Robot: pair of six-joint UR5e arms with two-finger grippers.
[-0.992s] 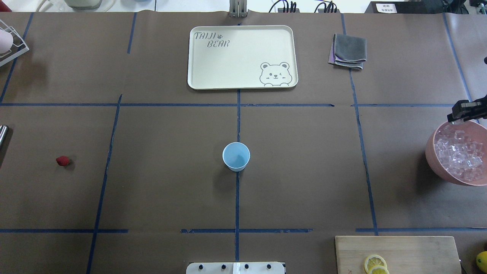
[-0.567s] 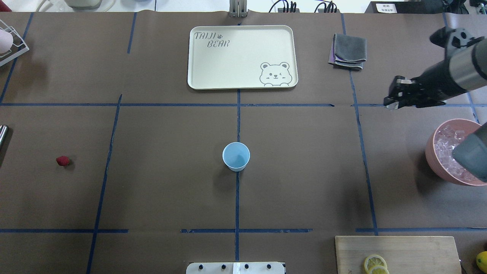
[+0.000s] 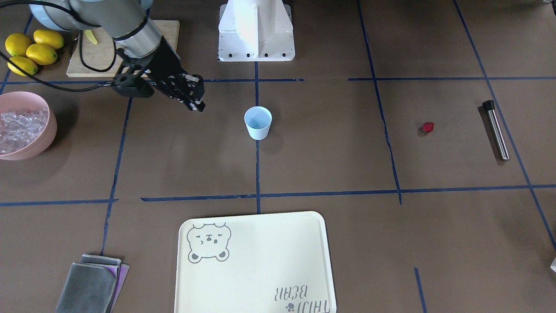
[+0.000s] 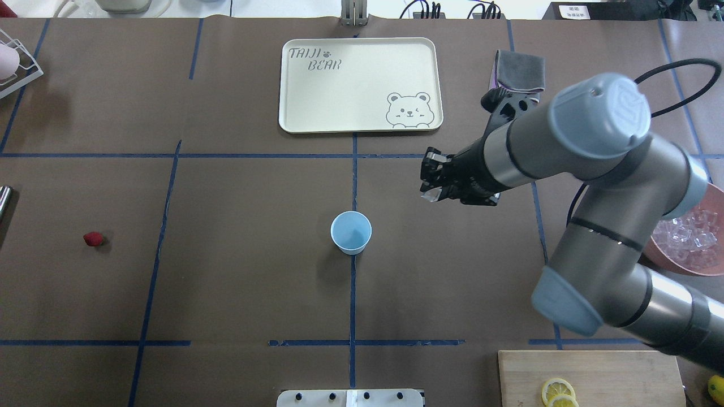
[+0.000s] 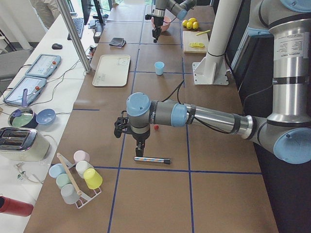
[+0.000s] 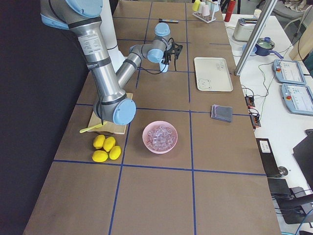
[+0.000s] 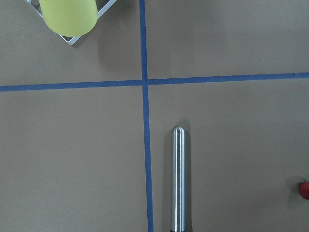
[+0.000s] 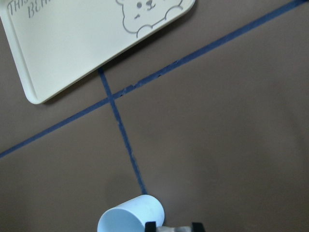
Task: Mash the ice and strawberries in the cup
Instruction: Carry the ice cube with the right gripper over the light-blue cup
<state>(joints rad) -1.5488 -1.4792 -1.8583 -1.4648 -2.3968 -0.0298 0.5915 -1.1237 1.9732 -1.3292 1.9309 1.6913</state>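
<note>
The pale blue cup [image 4: 351, 232] stands upright at the table's middle and looks empty. My right gripper [image 4: 432, 186] hovers to its right and a little beyond it, shut on a clear ice cube [image 4: 430, 195]. In the right wrist view the cup [image 8: 130, 215] sits just left of the fingertips [image 8: 150, 225]. More ice [image 4: 687, 237] fills the pink bowl [image 3: 45, 139] at the right edge. The strawberry [image 4: 93, 239] lies far left. My left gripper [image 5: 140, 145] hangs over a steel rod [image 5: 152, 159] near the strawberry [image 5: 156, 127]; I cannot tell its state.
A cream bear tray [image 4: 294, 121] lies beyond the cup, with a folded grey cloth [image 4: 520, 70] to its right. A cutting board [image 4: 588, 367] with lemon slices sits at the near right, with lemons [image 3: 30, 52] beside it. A rack of cups [image 5: 77, 174] stands at the far left end.
My right arm has swung from over the pink bowl at the right edge leftward across the table to near the cup, carrying an ice cube. Cup and strawberry have not moved.
</note>
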